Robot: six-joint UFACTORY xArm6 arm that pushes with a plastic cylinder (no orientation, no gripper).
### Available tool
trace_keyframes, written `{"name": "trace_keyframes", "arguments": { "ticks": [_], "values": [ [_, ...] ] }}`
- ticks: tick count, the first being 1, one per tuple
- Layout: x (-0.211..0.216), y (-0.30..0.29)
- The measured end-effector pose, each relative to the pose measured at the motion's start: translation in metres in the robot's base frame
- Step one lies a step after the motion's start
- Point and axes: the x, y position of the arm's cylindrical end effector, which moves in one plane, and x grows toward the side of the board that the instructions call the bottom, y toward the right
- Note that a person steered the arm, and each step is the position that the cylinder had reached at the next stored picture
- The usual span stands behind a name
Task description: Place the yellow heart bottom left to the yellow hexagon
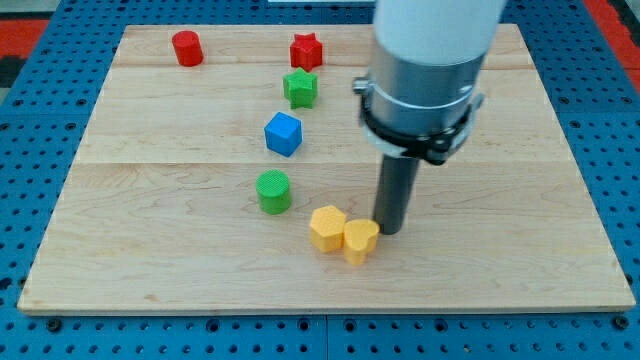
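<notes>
The yellow hexagon (pixel 326 227) lies near the bottom middle of the wooden board (pixel 150 240). The yellow heart (pixel 360 240) sits touching the hexagon's right side, slightly lower in the view. My tip (pixel 390 232) is down at the board, right against the heart's upper right side. The arm's grey and white body rises above it to the view's top.
A green cylinder (pixel 273 191) stands up and to the left of the hexagon. A blue cube (pixel 283 134), a green star (pixel 300 88) and a red star (pixel 305 50) line up above it. A red cylinder (pixel 186 48) is at top left.
</notes>
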Motion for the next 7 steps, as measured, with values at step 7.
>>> {"name": "trace_keyframes", "arguments": {
  "ticks": [7],
  "values": [
    [0.02,-0.039]
  ]
}}
